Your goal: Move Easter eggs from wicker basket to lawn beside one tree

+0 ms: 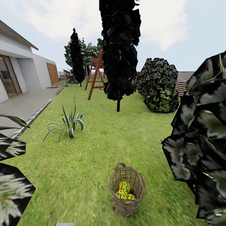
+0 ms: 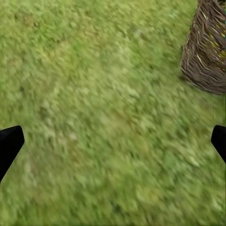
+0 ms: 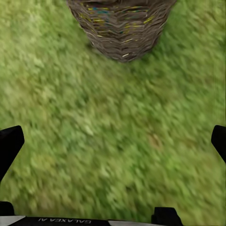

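Eggs (image 1: pixel 124 191): all in basket (image 1: pixel 127 205).
Left gripper (image 2: pixel 113 146): wide, empty.
Right gripper (image 3: pixel 113 146): wide, empty.
Risk: a careless reach may tip the light basket on the lawn (image 1: pixel 78 169).

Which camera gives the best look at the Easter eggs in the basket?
The head view: it looks down into the open wicker basket, showing the Easter eggs inside. Both wrist views catch just the basket's woven side, with bits of yellow and blue glinting through the weave.

The left gripper (image 2: pixel 113 146) hangs with its dark fingertips (image 2: pixel 9 143) spread wide apart. The right gripper (image 3: pixel 113 146) looks equally wide open, though only its fingertips (image 3: pixel 9 143) and part of its body show.
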Controlling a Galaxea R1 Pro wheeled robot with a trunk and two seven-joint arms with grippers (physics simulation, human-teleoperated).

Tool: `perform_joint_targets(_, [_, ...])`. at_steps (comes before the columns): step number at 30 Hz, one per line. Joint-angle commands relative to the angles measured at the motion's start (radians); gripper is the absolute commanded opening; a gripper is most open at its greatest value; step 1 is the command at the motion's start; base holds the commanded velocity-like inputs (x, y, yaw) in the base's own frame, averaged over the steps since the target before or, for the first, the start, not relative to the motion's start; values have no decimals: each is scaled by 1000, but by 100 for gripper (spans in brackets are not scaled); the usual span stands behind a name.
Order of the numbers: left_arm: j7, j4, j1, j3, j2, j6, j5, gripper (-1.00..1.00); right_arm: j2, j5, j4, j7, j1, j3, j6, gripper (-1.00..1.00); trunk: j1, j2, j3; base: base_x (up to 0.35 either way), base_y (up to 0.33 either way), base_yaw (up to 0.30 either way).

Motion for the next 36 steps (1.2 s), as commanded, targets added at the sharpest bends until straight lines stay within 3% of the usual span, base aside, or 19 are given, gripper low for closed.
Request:
perform_joint_targets(1, [1, -3, 0, -1, 0, 6, 1, 100, 0, 0, -2, -1, 0, 1, 4, 100, 0, -1, -1, 146, 0, 0])
perform_joint_targets(36, [1, -3, 0, -1, 0, 6, 1, 100, 0, 0, -2, -1, 0, 0, 2, 100, 0, -1, -1, 135, 0, 0])
